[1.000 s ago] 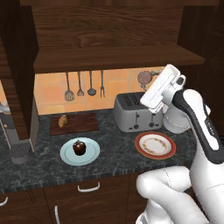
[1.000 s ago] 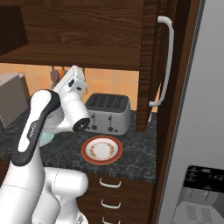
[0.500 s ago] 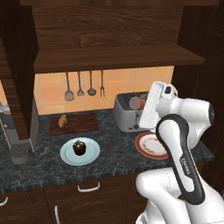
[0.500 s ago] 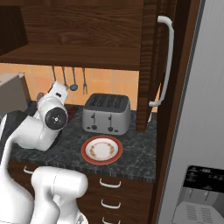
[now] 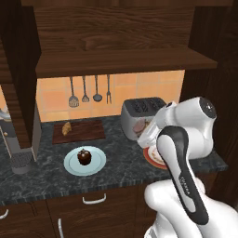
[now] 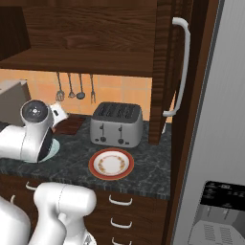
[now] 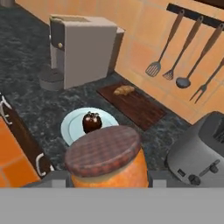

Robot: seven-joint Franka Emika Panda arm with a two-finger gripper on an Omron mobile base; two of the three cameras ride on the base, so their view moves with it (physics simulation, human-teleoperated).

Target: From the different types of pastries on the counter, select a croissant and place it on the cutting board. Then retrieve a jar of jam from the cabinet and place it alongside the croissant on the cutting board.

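Nearest the hand camera, the gripper (image 7: 105, 186) is clamped on the jar of jam (image 7: 107, 158), an orange cylinder with a brownish checked lid that sits between the fingertips. Over the last second the arm has swung down and away from the cabinet (image 5: 116, 51), folding low over the countertop (image 5: 51, 179), and in the left base view the hand has dropped from in front of the shelf to just ahead of the toaster (image 5: 139, 116). By my reading, the retrieval from the cabinet is done and the carry toward the board is under way. Beyond the jar in the hand view lies the light-blue plate (image 7: 70, 127) with the dark round pastry (image 7: 92, 121) on it, untouched. Farther back, against the orange tiled wall, is the cutting board (image 7: 140, 107), and the croissant (image 7: 124, 90) lies on its left part, so the first half of the task looks finished. The bare right part of the board seems the natural spot for the jar. To the right stands the toaster, with the red-rimmed plate (image 6: 111, 163) near it; the arm will need to pass the blue plate without clipping the pastry on the way.
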